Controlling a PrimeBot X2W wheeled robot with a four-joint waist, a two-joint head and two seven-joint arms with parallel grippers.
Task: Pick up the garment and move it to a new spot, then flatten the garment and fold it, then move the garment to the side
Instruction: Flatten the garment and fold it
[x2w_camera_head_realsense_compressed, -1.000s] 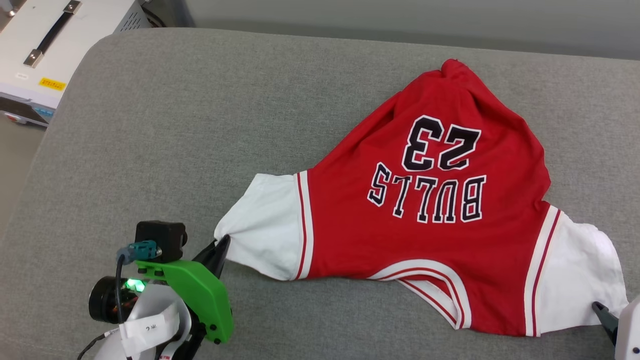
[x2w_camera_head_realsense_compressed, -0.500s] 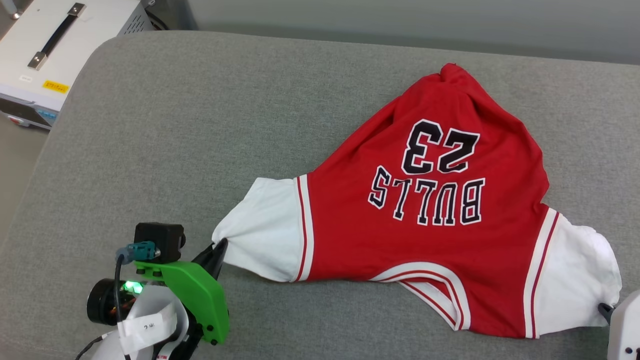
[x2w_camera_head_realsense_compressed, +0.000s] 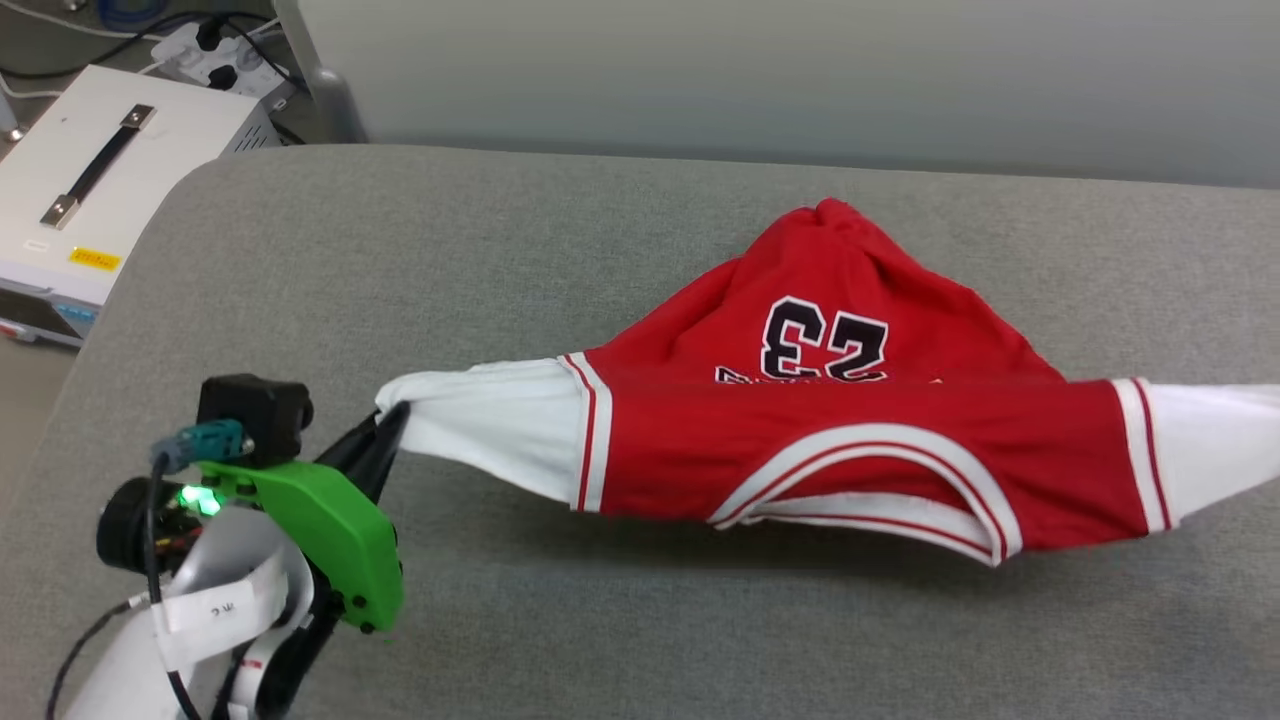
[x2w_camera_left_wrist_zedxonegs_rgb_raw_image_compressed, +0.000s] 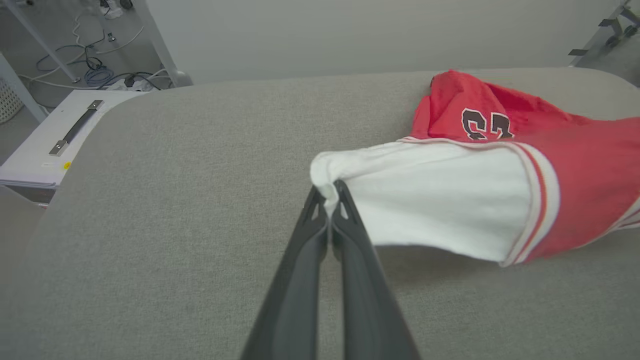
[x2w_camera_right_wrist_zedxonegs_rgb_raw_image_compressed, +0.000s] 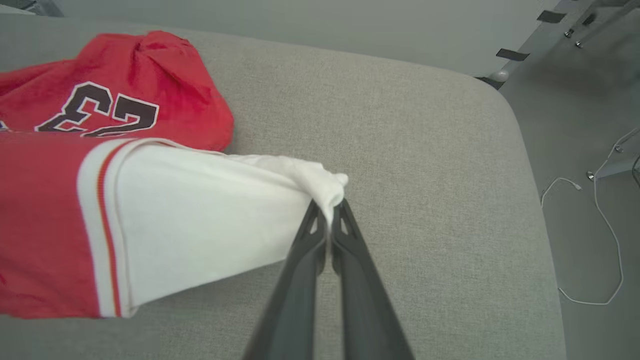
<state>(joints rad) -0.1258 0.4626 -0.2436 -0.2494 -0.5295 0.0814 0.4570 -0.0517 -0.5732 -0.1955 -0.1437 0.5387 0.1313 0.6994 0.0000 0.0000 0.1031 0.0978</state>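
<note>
Red garment (x2w_camera_head_realsense_compressed: 860, 465) strung sleeve-to-sleeve between the arms; left gripper (x2w_camera_left_wrist_zedxonegs_rgb_raw_image_compressed: 327, 192) clamped on one white sleeve tip, right gripper (x2w_camera_right_wrist_zedxonegs_rgb_raw_image_compressed: 330, 205) on the other, hem trailing beyond.

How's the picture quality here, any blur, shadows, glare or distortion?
Head view: sharp, even light, soft shadow beneath the lifted shirt. Left wrist view: slightly soft, table edge looks bowed by the wide lens. Right wrist view: fingers blurred up close; no glare.

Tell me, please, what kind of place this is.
Likely a robotics lab: a grey fabric-covered table, a white instrument case with a handle beside it, loose cables and a power strip on the floor.
</note>
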